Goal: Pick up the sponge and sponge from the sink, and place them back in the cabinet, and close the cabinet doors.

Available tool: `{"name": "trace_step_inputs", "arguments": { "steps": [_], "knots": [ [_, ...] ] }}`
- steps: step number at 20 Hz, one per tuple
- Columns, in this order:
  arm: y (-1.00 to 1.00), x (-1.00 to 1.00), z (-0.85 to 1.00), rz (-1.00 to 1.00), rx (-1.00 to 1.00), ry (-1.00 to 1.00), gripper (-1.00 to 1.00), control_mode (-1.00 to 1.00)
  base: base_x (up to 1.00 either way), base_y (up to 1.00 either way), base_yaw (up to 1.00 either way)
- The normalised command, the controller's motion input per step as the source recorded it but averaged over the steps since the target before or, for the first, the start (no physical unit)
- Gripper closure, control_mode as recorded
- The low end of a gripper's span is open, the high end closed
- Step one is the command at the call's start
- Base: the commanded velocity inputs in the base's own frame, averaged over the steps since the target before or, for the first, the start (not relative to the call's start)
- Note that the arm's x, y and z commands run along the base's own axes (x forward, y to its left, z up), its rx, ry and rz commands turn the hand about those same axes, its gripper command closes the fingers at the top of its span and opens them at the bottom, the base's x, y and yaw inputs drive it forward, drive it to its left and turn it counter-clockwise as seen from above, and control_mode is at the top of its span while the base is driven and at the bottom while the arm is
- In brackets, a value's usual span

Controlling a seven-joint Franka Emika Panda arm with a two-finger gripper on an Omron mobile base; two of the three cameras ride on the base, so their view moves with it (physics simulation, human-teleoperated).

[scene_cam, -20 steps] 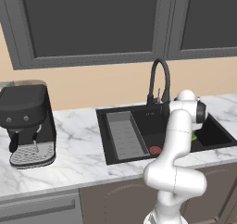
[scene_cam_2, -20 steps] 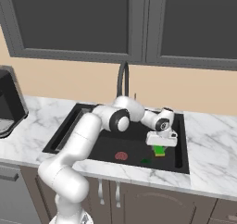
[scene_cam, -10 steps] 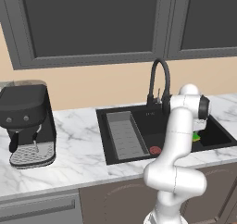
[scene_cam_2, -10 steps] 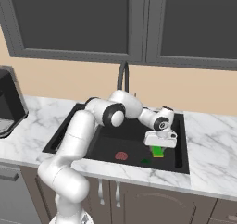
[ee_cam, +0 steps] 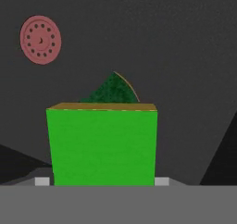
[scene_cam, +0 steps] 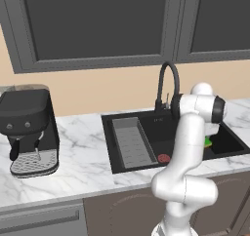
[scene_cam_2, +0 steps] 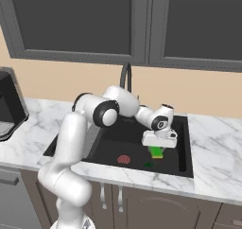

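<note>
The sponge [ee_cam: 102,144] in the hand [scene_cam_2: 159,146] is probably light, soft and springy, best pinched across its two narrow side edges as the fingers clasp it now, just above the sink [scene_cam_2: 186,146] floor. The second sponge [ee_cam: 112,90] lies on the black basin behind it, near the red drain disc [ee_cam: 40,39] and well apart from the ribbed tray [scene_cam: 130,142].
</note>
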Motion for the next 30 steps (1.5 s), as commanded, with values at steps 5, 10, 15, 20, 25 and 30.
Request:
{"name": "trace_step_inputs", "arguments": {
  "steps": [5, 10, 15, 20, 25, 30],
  "knots": [
    [0.20, -0.24, 0.50, 0.00, 0.00, -0.01, 1.00, -1.00, 0.00, 0.00, 0.00],
    [0.21, -0.29, 0.50, 0.00, 0.00, -0.03, 1.00, -1.00, 0.00, 0.00, 0.00],
    [0.23, -0.30, 0.56, 0.00, 0.00, -0.02, 1.00, -1.00, 0.00, 0.00, 0.00],
    [0.26, -0.31, 0.49, 0.00, 0.00, -0.02, 1.00, -1.00, 0.00, 0.00, 0.00],
    [0.32, -0.36, 0.48, 0.00, 0.00, -0.02, 1.00, -1.00, 0.00, 0.00, 0.00],
    [0.32, -0.41, 0.47, 0.00, 0.00, -0.02, 1.00, -1.00, 0.00, 0.00, 0.00]
  ]
}}
